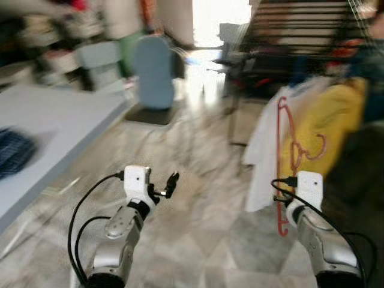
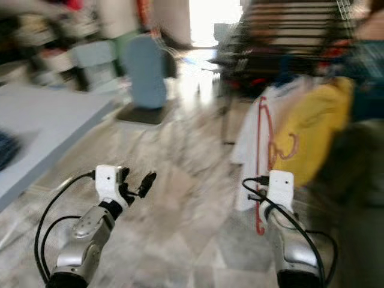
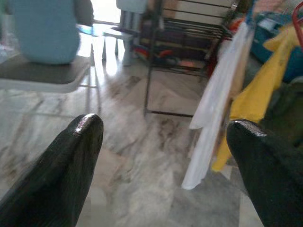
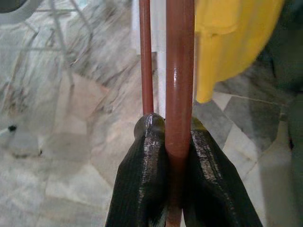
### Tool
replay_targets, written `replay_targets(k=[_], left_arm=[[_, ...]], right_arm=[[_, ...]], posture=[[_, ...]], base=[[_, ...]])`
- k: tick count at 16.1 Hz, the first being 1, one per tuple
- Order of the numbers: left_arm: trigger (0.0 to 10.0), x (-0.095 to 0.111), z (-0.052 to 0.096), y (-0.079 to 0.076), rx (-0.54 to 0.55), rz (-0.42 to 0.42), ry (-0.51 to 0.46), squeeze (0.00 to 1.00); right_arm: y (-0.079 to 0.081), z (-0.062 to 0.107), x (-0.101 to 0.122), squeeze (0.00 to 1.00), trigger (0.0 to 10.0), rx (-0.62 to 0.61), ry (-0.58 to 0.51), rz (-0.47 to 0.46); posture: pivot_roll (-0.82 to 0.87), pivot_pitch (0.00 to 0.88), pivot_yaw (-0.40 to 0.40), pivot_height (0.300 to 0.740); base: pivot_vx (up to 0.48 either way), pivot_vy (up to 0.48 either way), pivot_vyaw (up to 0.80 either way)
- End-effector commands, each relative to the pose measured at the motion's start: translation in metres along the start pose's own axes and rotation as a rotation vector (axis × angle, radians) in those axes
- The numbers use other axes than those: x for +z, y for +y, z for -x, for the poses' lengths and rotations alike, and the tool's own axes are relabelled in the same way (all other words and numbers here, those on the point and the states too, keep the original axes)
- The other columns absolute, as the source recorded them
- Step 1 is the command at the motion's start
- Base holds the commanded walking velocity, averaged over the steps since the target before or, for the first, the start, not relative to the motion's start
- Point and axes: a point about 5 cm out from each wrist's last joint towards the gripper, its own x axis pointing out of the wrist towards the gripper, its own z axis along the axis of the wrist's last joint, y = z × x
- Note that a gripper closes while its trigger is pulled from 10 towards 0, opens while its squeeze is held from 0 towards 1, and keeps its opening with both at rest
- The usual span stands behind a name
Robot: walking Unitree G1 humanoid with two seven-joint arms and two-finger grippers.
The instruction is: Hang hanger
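While blurred by walking, head views list, largest first:

Floor (image 1: 198, 198): pale marbled tile, open ahead.

Table (image 1: 54, 120): grey, at left, with dark blue cloth (image 1: 15, 150) on its near edge.

Drying rack (image 1: 300, 36): dark slatted frame, upper right, well apart from both arms; likely hanging place, rail too blurred to pick out.

Chair (image 1: 155, 72): blue back, dark base, far centre.

Clothes on rack: yellow garment (image 1: 327, 120), white garment (image 1: 264, 150) just beside it, both draped low.

Hanger (image 1: 280, 168): red, held upright at right, hook curling toward yellow garment; bar pinched between right fingers, second thinner rod running alongside.

Right hand (image 4: 179, 142): closed tight on hanger bar, fingers pressed to both sides.

Left hand (image 3: 165, 137): fingers spread wide, holding nothing, raised at left.

Handling note, as judgement: keep grip firm during approach, raise hook above rail, clear draped garments, lower onto bare rail, release only once hook seated.
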Motion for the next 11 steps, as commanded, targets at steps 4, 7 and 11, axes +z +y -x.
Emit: replay_targets(k=[4, 7, 11], left_arm=[[10.0, 0.0018, 0.0006, 0.0074, 0.017, 0.004, 0.001, 0.00], [10.0, -0.0008, 0.0011, 0.0078, 0.012, 0.009, 0.024, 0.00], [10.0, -0.0018, 0.0015, 0.0108, 0.015, -0.010, 0.034, 0.00]], right_arm=[[0.0072, 0.0000, 0.0095, 0.00, 10.0, 0.029, -0.040, 0.018], [0.0087, 0.0006, 0.0069, 0.00, 10.0, 0.022, -0.034, 0.056], [0.0088, 0.0011, 0.0063, 0.00, 10.0, 0.010, -0.041, 0.051]], posture=[[-0.20, 0.000, 0.083, 0.740], [-0.20, 0.000, 0.085, 0.740], [-0.20, 0.000, 0.085, 0.740]], base=[[0.422, 0.069, 0.00], [0.319, 0.353, 0.00], [0.060, 0.424, 0.00]])
